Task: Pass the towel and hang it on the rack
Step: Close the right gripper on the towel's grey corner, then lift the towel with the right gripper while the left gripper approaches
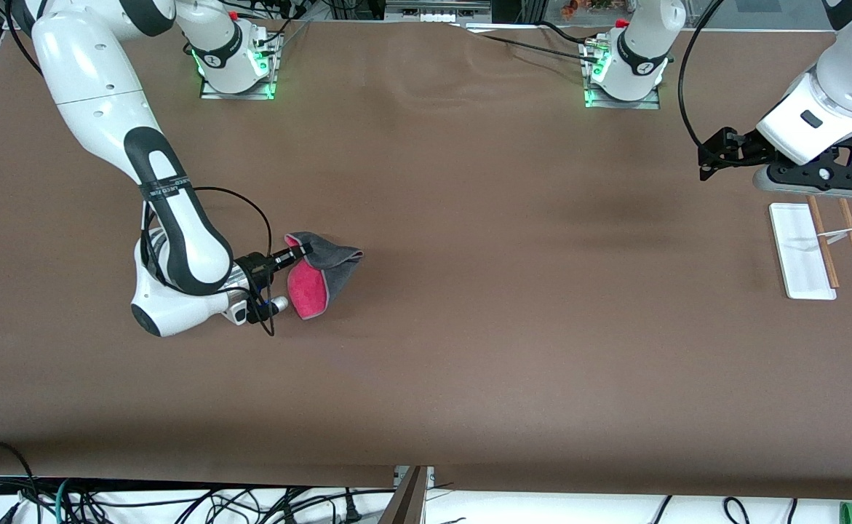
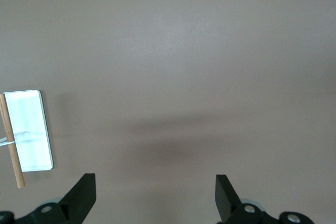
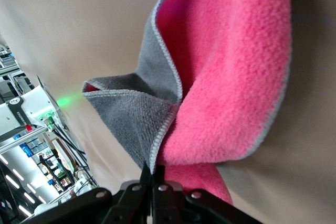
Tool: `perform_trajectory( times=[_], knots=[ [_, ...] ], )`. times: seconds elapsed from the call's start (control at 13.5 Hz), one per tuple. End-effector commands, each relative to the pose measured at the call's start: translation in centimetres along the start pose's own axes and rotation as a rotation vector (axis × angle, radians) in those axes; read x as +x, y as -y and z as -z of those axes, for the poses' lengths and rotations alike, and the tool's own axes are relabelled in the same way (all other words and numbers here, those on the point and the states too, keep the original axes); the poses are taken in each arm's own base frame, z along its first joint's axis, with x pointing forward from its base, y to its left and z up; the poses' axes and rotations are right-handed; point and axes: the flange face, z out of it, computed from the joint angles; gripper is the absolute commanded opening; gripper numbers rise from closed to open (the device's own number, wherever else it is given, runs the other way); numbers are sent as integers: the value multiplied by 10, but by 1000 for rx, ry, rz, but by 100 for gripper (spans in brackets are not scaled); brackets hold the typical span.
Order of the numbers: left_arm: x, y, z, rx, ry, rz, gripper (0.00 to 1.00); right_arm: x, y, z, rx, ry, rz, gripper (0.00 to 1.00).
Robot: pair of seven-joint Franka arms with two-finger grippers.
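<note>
The towel, dark grey on one side and pinkish-red on the other, hangs folded from my right gripper over the table toward the right arm's end. The right gripper is shut on a corner of the towel. The rack, a white tray base with two thin wooden rods, stands toward the left arm's end. My left gripper is open and empty, up in the air over bare table beside the rack. The left wrist view shows the rack at its edge and my left gripper wide open.
The brown table cover stretches between towel and rack. Both arm bases with green lights stand at the table's edge farthest from the front camera. Cables lie off the near edge.
</note>
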Motion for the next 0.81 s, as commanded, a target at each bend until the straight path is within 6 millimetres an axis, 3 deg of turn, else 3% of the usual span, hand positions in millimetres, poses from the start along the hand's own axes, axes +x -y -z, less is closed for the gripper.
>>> perform_trajectory(
  times=[0.0,0.44,0.74],
  knots=[
    [3,1,6,-7,-1,7,100,-4,27,18,20,-6,55,0],
    [3,2,6,-7,0,10,100,3,143,92,-17,-76,272,0],
    [5,3,1,-8,9,1,100,1,204,104,-66,-96,383,0]
  ],
)
